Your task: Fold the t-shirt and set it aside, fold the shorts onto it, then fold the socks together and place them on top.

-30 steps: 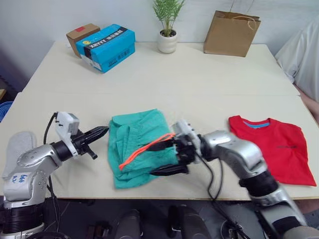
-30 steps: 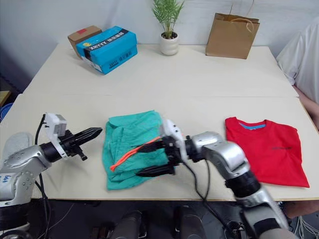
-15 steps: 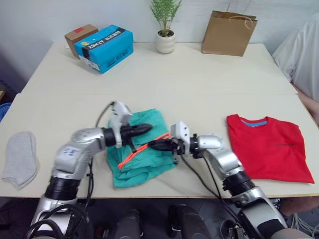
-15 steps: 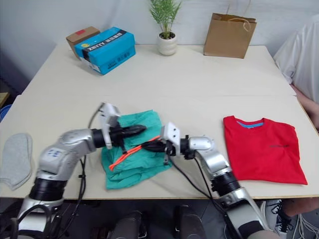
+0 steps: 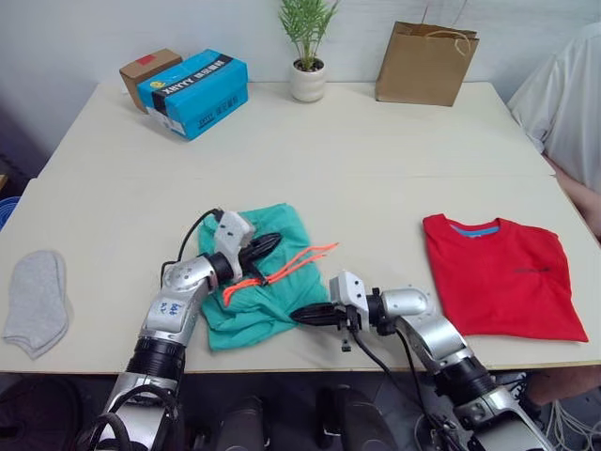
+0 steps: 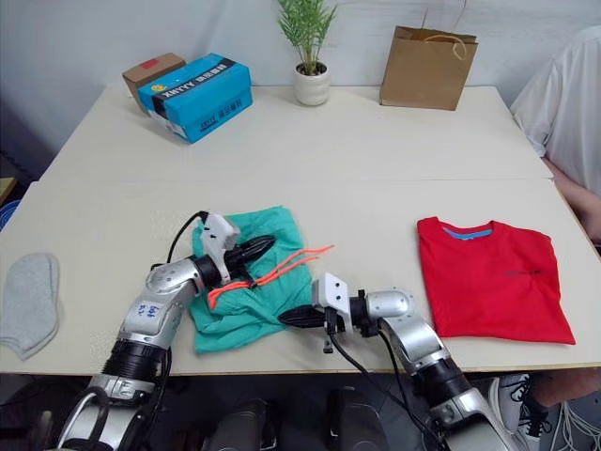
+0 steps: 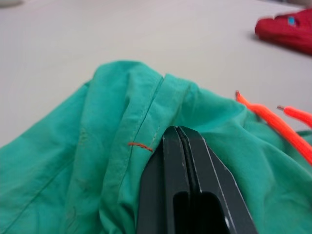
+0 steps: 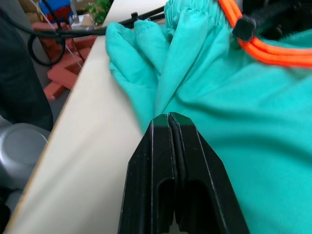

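The big table (image 5: 376,160) holds all the clothes. The green shorts (image 5: 268,301) lie bunched up near the front edge, between the two arms. The red t-shirt (image 5: 502,277) lies flat on the robot's right, well apart from the shorts. A pair of grey socks (image 5: 38,301) sits far off on the left.

The left gripper (image 5: 261,246) rests on top of the shorts with its two fingers pressed together. The right gripper (image 5: 308,314) touches the near edge of the shorts, and its fingers are pressed together too. I cannot tell if any cloth is caught between them.

The shorts could stay lumpy if the fingers slide off the cloth. The orange string (image 5: 291,263) lies loose right beside the left gripper, so it could snag and drag the shorts crooked. The shorts are close to the table edge and could slip off.
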Available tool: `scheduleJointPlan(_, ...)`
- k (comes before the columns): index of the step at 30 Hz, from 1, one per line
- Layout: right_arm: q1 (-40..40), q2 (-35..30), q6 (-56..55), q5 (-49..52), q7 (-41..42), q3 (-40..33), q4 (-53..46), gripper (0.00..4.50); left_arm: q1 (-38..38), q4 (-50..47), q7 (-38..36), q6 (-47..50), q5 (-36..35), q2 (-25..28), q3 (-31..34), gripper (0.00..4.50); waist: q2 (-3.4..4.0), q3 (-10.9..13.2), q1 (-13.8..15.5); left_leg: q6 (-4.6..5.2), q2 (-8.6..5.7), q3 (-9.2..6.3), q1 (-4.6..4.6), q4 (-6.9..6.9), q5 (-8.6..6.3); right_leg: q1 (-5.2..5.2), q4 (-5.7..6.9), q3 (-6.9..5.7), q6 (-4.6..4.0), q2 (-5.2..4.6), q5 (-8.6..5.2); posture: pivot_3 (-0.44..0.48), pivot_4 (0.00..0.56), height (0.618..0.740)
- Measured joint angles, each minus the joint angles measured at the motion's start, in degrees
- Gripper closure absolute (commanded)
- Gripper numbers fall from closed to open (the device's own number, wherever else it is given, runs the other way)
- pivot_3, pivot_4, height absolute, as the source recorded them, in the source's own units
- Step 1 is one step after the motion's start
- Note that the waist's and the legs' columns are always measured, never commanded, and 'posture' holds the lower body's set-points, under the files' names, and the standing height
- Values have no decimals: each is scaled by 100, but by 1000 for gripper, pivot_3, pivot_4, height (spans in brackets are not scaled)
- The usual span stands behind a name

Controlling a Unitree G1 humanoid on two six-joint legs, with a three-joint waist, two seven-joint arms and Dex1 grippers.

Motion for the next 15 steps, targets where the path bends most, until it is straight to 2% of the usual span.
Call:
scheduleJointPlan(1, 58, -82, 314, 254, -27, -129, -198, 4451, 49, -119, -117, 29, -105, 76, 113, 4500, 0, 0, -6, 0, 0, 1, -3, 0, 0, -2, -1, 1, 0, 0, 0, 0, 150, 740)
scheduleJointPlan(3, 17, -281, 1416, 1129, -206, -663, -683, 4085, 208, -482, -526, 147, -334, 424, 209, 4500, -1, 1, -19, 0, 0, 1, -2, 0, 0, -2, -2, 3, 0, -1, 0, 0, 150, 740)
scheduleJointPlan(7, -778, -648, 2943, 2065, -469, -1332, -848, 2807, 569, -1097, -1103, 356, -474, 942, 220, 4500, -1, 2, -7, 2, 2, -5, -2, -2, -1, -1, -8, 0, -7, -2, -1, 0, 150, 740)
scheduleJointPlan(9, -1231, -746, 3489, 2206, -549, -1409, -595, 2125, 678, -1256, -1189, 424, -477, 1019, 213, 4500, -1, 2, 1, 2, 2, -5, -4, -5, -1, -3, -10, -1, -9, -2, -2, 0, 150, 740)
scheduleJointPlan(11, -1801, -854, 3921, 2064, -457, -1129, -21, 1375, 802, -1331, -1208, 420, -454, 1152, 243, 4500, 0, 2, 0, 4, 2, -5, -8, -6, -2, -6, -12, -2, -11, -2, -3, 0, 150, 740)
scheduleJointPlan(15, -2748, -724, 3965, 1281, -344, -518, 1470, 16, 1152, -1249, -1198, 116, -241, 1295, 370, 4500, 0, 2, -35, 8, 3, 6, -13, -12, -4, -14, -17, -1, -11, 0, -3, 0, 150, 740)
